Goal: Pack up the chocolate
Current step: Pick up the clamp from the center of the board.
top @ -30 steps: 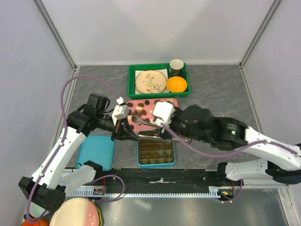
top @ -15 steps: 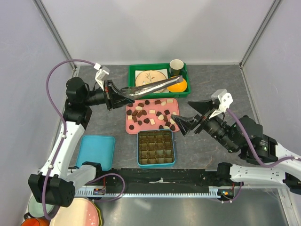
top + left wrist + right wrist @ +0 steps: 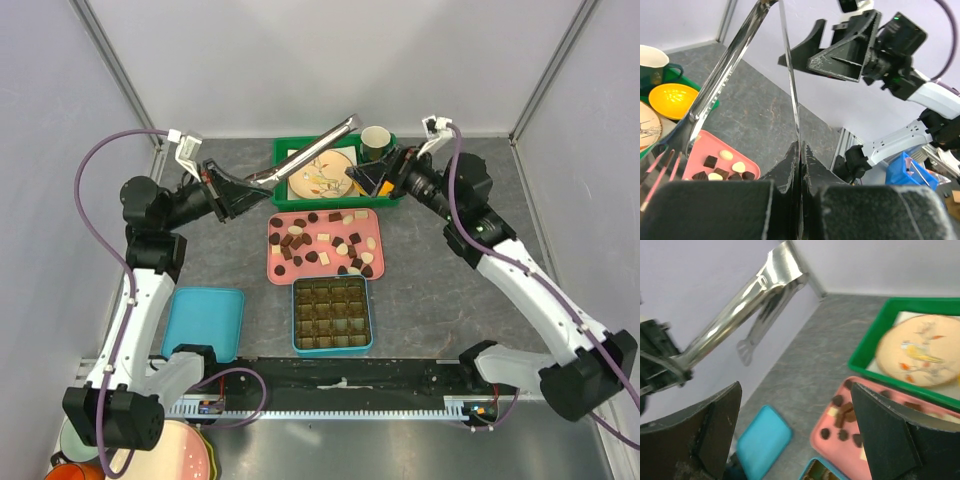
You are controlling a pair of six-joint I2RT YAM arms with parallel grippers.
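Small dark, light brown and cream chocolate pieces [image 3: 322,243] lie scattered on a pink tray [image 3: 272,275]. In front of it stands a teal box [image 3: 332,315] with several brown compartments. My left gripper [image 3: 248,190] is shut on metal tongs [image 3: 310,150], held high and pointing up and to the right over the green basket. In the left wrist view its fingertips [image 3: 800,146] pinch the tongs [image 3: 730,60]. My right gripper [image 3: 368,180] is open and empty, raised over the basket's right side. Its wrist view [image 3: 800,415] looks down on the chocolates [image 3: 844,414] and the tongs [image 3: 750,295].
A green basket [image 3: 283,195] at the back holds a patterned plate [image 3: 320,175] and a dark cup [image 3: 375,140]. A yellow-orange [image 3: 672,100] bowl shows in the left wrist view. A teal lid [image 3: 203,322] lies front left. Bowls [image 3: 165,450] sit at the bottom left corner.
My left gripper lifted the tongs higher and moved toward the back. My right arm swung from the front right to the back, above the green basket.
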